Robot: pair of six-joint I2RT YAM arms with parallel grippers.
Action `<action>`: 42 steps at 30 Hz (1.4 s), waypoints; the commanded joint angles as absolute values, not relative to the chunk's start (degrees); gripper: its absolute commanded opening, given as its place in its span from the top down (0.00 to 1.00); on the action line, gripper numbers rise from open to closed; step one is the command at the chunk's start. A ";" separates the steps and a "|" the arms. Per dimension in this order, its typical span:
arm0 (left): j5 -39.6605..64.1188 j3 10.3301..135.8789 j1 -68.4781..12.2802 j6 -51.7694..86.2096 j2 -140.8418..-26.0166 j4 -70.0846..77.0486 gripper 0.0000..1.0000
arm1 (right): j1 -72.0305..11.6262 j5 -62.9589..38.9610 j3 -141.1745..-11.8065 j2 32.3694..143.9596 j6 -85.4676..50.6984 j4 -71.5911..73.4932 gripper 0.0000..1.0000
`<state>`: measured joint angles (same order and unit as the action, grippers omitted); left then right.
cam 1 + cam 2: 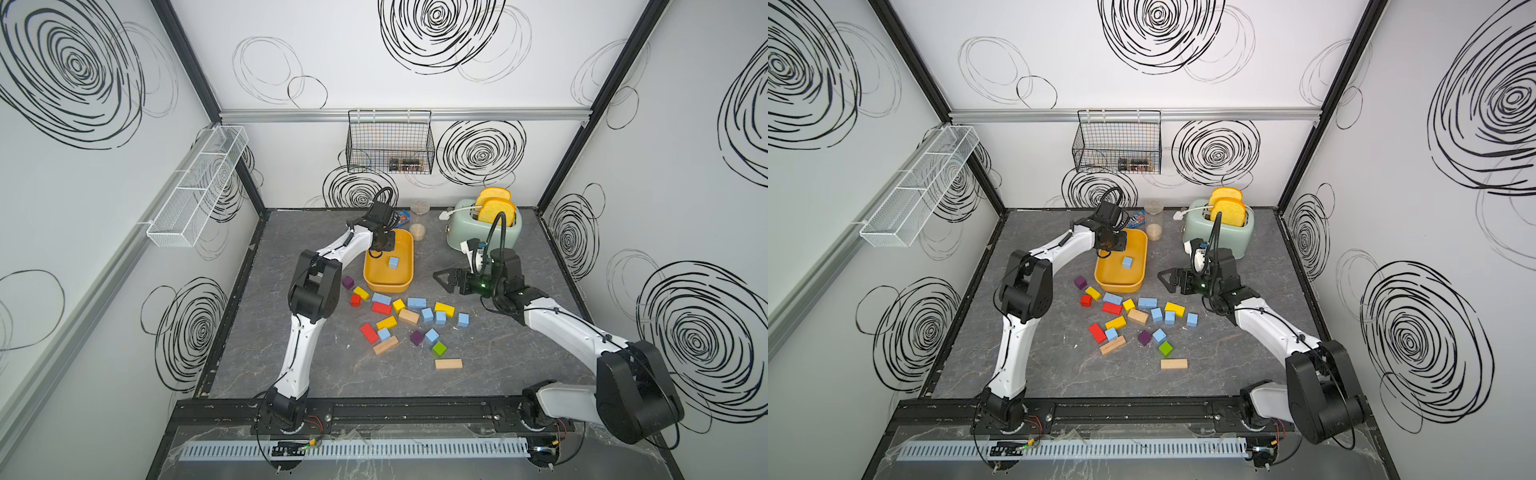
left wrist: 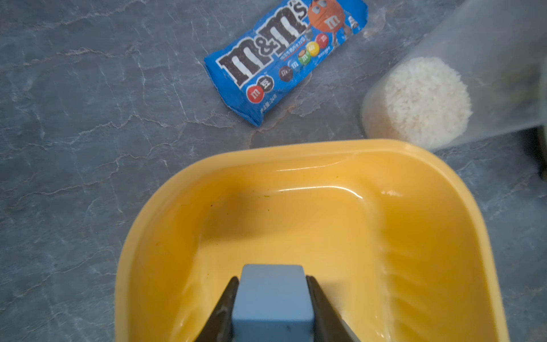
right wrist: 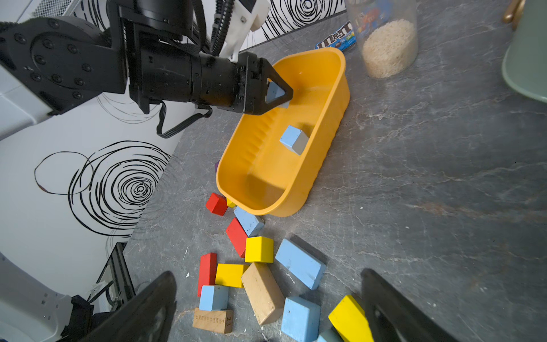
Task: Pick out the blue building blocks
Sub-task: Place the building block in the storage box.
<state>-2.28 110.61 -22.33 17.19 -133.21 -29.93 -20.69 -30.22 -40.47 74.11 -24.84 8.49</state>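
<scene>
My left gripper (image 1: 379, 245) hangs over the far end of the yellow tub (image 1: 388, 286), shut on a light-blue cube (image 2: 272, 299). The right wrist view shows that cube pinched between its fingers (image 3: 278, 91). Another blue cube (image 1: 393, 262) lies on the tub floor. Several more blue building blocks lie among the scattered pile in front of the tub, among them a long brick (image 1: 416, 302) and a cube (image 1: 463, 319). My right gripper (image 1: 440, 279) stands open and empty to the right of the tub, above the table, at the pile's far right edge.
Red, yellow, purple, green and plain wood blocks (image 1: 408, 316) are mixed into the pile. A blue candy packet (image 2: 284, 59) and a clear jar of rice (image 2: 420, 100) sit behind the tub. A green toaster (image 1: 484, 228) stands at the back right.
</scene>
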 commanded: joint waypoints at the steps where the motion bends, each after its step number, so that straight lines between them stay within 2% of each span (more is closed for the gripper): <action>1: -1.75 112.63 -22.15 18.66 -134.86 -29.40 0.83 | -21.05 -30.26 -40.07 74.19 -25.14 9.97 0.02; 5: -0.90 112.54 -22.35 18.73 -135.01 -29.36 0.72 | -21.04 -29.93 -39.66 73.93 -24.97 9.89 0.02; 18: -0.26 112.54 -22.48 19.43 -135.38 -29.90 0.55 | -21.06 -28.49 -39.11 73.04 -24.03 9.00 0.02; 31: 0.48 109.55 -22.64 19.68 -129.65 -28.33 0.53 | -21.08 -27.08 -39.99 71.91 -23.21 6.41 0.02; 42: 6.71 98.26 -23.21 17.34 -114.36 -20.95 0.40 | -21.06 -20.38 -42.55 66.39 -21.16 -1.73 0.02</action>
<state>3.75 100.33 -22.79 18.39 -119.81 -25.65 -20.91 -23.92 -39.97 68.73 -22.72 2.09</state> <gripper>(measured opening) 0.592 0.977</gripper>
